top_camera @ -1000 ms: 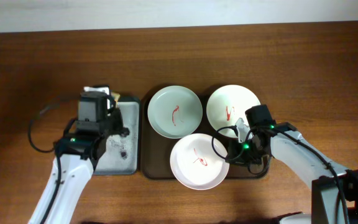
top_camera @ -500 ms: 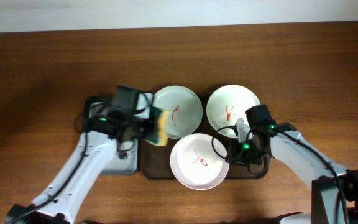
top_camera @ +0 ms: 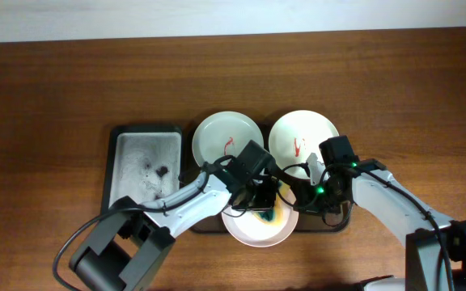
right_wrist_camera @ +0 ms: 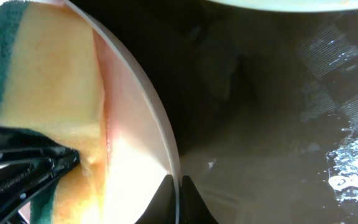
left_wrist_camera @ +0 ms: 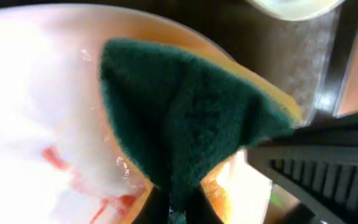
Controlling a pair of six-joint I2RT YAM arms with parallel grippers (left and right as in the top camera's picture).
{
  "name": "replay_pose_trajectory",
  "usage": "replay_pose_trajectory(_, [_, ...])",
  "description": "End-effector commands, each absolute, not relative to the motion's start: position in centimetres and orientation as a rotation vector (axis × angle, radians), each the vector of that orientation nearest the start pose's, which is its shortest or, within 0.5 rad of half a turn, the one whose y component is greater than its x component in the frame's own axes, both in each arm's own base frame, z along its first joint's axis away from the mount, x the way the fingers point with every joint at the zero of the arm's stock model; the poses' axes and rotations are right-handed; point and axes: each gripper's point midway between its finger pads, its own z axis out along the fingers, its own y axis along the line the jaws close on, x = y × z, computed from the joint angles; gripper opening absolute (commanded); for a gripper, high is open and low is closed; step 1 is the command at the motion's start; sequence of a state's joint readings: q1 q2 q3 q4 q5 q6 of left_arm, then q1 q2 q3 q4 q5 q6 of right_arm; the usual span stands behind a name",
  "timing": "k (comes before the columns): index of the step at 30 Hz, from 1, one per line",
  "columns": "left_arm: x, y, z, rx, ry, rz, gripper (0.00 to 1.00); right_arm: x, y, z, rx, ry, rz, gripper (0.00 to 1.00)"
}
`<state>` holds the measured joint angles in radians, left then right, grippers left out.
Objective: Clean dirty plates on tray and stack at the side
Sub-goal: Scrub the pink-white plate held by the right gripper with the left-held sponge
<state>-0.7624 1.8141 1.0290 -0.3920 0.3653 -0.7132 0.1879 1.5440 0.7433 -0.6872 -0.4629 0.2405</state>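
Observation:
The front white plate lies on the dark brown tray and bears red smears. My left gripper is shut on a green and yellow sponge and presses it onto this plate. My right gripper is shut on the plate's right rim, one finger on each side. The sponge also shows in the right wrist view. The mint-green plate and the second white plate lie at the back of the tray, each with a red smear.
A smaller grey tray with a black rim stands left of the brown tray, with wet marks in it. The left arm crosses the brown tray's front left part. Brown tray floor lies right of the held rim.
My left arm swung right from the grey tray with the sponge, across the mint plate, and now has it on the front white plate. The right arm has not moved.

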Motion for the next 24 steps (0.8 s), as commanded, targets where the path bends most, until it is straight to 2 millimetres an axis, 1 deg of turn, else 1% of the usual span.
replay_pose_trajectory(1, [25.0,-27.0,-0.4,0.049,3.004,-0.422,0.0,22.6,12.2,1.7,0.055,3.09,0.72,0.04])
replay_pose_trajectory(2, [25.2,-26.1,-0.2,0.035,3.001,-0.368,0.0,22.4,11.8,1.5,0.068,3.104,0.688,0.04])
replay_pose_trajectory(3, [25.4,-25.1,0.3,0.009,3.0,-0.319,0.0,22.2,11.1,1.2,0.109,3.127,0.62,0.04])
replay_pose_trajectory(5, [26.3,-24.0,1.6,-0.04,2.989,-0.298,0.0,22.1,10.9,1.1,0.11,3.134,0.601,0.04])
replay_pose_trajectory(6, [26.9,-24.4,3.0,-0.021,2.967,-0.354,0.0,22.1,10.9,1.1,0.11,3.134,0.601,0.04])
replay_pose_trajectory(7, [27.1,-25.1,3.8,0.033,2.953,-0.409,0.0,22.1,10.9,1.1,0.11,3.134,0.601,0.04])
replay_pose_trajectory(8, [27.5,-26.4,5.5,0.119,2.92,-0.497,0.0,22.1,10.9,1.1,0.11,3.134,0.601,0.04])
replay_pose_trajectory(9, [27.9,-27.7,6.9,0.163,2.882,-0.566,0.0,22.1,10.9,1.1,0.11,3.133,0.602,0.04])
replay_pose_trajectory(10, [27.7,-28.2,7.0,0.179,2.876,-0.588,0.0,22.1,10.9,1.1,0.11,3.133,0.602,0.04])
replay_pose_trajectory(12, [26.2,-29.4,6.0,0.243,2.902,-0.582,0.0,22.1,10.9,1.1,0.11,3.133,0.602,0.04])
replay_pose_trajectory(14, [24.7,-30.8,4.2,0.269,2.947,-0.565,0.0,22.1,10.9,1.1,0.11,3.133,0.602,0.04])
replay_pose_trajectory(16, [24.0,-31.3,2.3,0.272,2.989,-0.537,0.0,22.1,10.9,1.1,0.11,3.134,0.602,0.04])
replay_pose_trajectory(17, [23.9,-31.0,1.3,0.272,3.009,-0.499,0.0,22.1,10.9,1.1,0.111,3.135,0.602,0.04])
replay_pose_trajectory(18, [24.0,-30.1,0.8,0.255,3.021,-0.433,0.0,22.1,10.9,1.1,0.111,3.135,0.602,0.05])
replay_pose_trajectory(20, [24.9,-27.5,0.7,0.189,3.027,-0.295,0.0,22.1,10.9,1.1,0.111,3.136,0.602,0.05])
replay_pose_trajectory(22, [25.9,-25.6,1.5,0.125,3.023,-0.256,0.0,22.0,10.9,1.1,0.111,3.137,0.601,0.04])
replay_pose_trajectory(23, [26.4,-25.2,2.2,0.137,3.006,-0.266,0.0,22.0,10.9,1.1,0.112,3.138,0.601,0.04])
replay_pose_trajectory(24, [27.1,-24.8,3.4,0.143,2.977,-0.295,0.0,22.0,10.9,1.1,0.112,3.138,0.602,0.05])
